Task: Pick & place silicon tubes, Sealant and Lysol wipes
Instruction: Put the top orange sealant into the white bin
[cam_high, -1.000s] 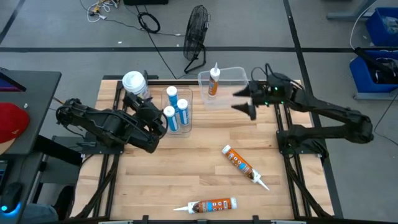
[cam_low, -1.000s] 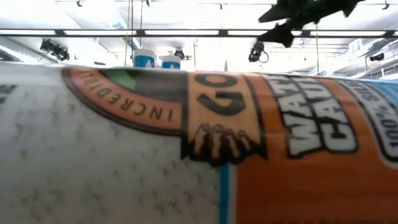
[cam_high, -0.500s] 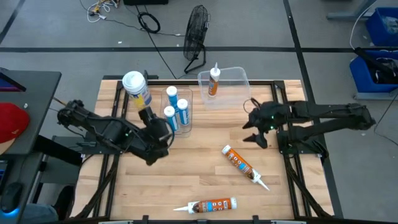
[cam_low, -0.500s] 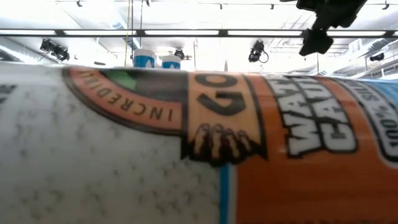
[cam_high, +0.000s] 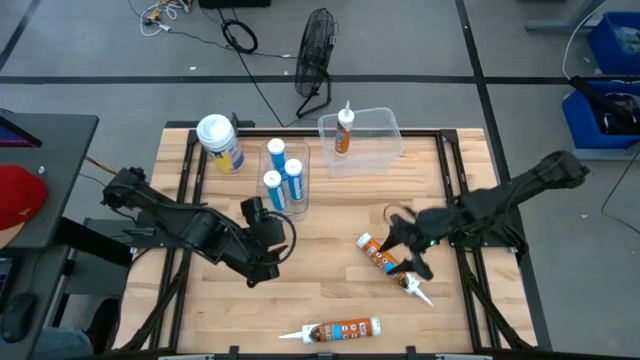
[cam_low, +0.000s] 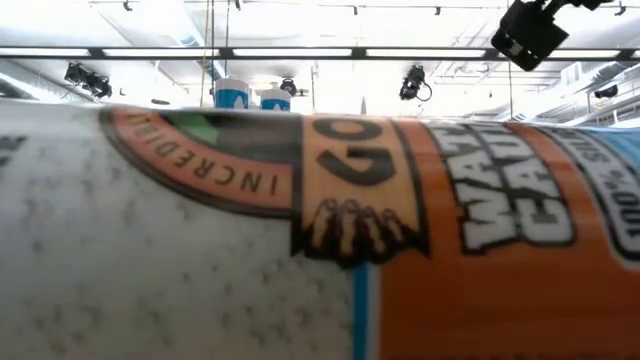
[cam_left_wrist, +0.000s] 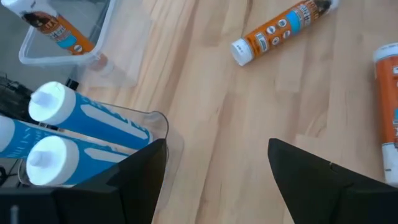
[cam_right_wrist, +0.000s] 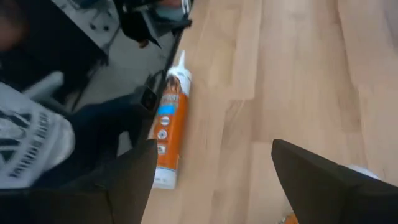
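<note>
The Lysol wipes (cam_high: 220, 142), a wide canister with a white lid, stand upright at the table's far left. Three blue-and-white tubes (cam_high: 282, 175) stand in a clear bin (cam_left_wrist: 158, 121). One orange sealant tube (cam_high: 345, 130) stands in a clear container (cam_high: 385, 135) at the far edge. Two more orange tubes lie on the table, one at mid right (cam_high: 388, 265) and one by the near edge (cam_high: 338, 329). My left gripper (cam_high: 275, 232) is open and empty near the bin. My right gripper (cam_high: 405, 248) is open just above the mid-right tube.
The near-edge tube lies right in front of the low camera and fills its view (cam_low: 320, 220). Bare wood shows in the table's middle (cam_high: 320, 240). A black fan (cam_high: 315, 50) stands on the floor beyond the far edge.
My right gripper has swung from the far clear container toward the near edge and down, over the mid-right orange tube. My left gripper has drawn back from the Lysol wipes toward the near edge and right; the canister stays upright.
</note>
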